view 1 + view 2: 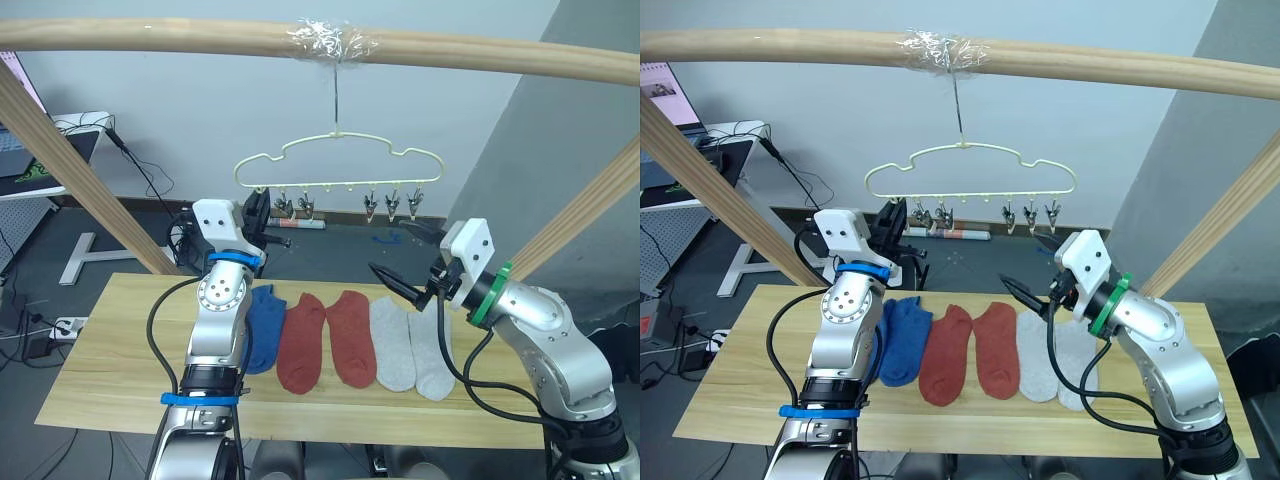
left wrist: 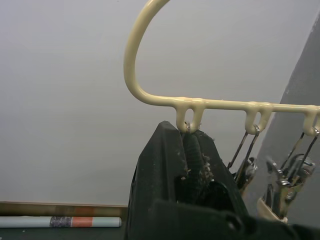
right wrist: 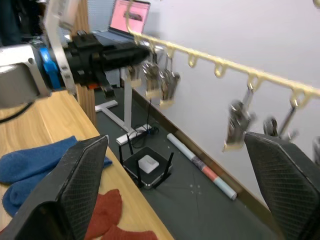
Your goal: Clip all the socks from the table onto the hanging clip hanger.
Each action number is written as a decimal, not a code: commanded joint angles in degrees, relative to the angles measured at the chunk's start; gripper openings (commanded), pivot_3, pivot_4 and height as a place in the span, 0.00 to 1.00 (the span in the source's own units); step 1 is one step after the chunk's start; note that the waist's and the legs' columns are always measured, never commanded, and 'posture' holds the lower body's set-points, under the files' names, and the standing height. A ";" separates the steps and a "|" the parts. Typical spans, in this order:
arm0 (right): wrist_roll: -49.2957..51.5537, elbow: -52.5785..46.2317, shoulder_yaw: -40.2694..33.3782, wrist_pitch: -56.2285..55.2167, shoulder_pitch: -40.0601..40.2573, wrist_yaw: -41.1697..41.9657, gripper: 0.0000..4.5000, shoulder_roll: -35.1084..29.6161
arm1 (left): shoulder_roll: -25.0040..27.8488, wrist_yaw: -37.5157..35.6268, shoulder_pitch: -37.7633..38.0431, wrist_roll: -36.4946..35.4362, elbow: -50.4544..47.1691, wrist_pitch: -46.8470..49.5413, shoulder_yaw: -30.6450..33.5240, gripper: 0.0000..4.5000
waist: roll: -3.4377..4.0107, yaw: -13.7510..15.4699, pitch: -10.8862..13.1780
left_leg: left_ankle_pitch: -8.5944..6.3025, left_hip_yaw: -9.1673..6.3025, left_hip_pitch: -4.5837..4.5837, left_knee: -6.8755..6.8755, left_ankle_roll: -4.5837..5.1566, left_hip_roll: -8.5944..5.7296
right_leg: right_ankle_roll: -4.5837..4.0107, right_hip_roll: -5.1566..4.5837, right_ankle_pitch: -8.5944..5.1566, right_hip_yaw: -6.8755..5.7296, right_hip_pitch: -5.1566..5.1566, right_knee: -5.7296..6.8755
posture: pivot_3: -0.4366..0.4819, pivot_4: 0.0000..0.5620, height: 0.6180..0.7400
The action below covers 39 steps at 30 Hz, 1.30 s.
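While six socks (image 1: 345, 340) lie in a row on the surface (image 1: 120, 370), two blue, two rust-red, two grey, none hangs yet from the clip hanger (image 1: 338, 165) above. Left pincer (image 2: 192, 160) is pressed together on the hanger's endmost clip, probably to squeeze it open or steady the hanger. Right pincer (image 3: 185, 185) hangs spread and empty near the grey pair, likely ready to fetch a sock.
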 commanded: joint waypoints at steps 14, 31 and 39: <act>-15.63 28.35 -1.72 -12.46 11.68 -15.17 1.00 5.68 | 2.40 -2.55 1.28 -1.58 -7.49 4.74 0.37 0.00 | 0.10 0.07 0.12 | 0.01 0.02 0.02 0.04 -0.02 -0.02 | 0.26 -0.02 -0.11 0.04 0.00 0.01 | 0.44 0.38 0.71; -13.28 44.55 -4.32 -14.00 5.83 -15.32 0.46 11.98 | 2.87 -3.82 2.43 -1.57 -6.88 5.05 0.71 0.00 | 0.24 0.07 0.25 | 0.01 0.06 0.00 0.03 -0.01 -0.03 | 0.04 -0.04 0.03 0.07 -0.02 0.02 | 0.45 0.38 0.71; -14.04 41.69 -2.88 -14.51 6.94 -13.98 0.01 11.88 | 3.58 -5.48 3.16 -3.86 -7.07 6.06 1.72 0.00 | 0.25 0.02 0.23 | 0.01 0.07 0.03 0.03 -0.01 -0.01 | 0.04 -0.03 0.03 0.09 -0.02 0.04 | 0.42 0.35 0.71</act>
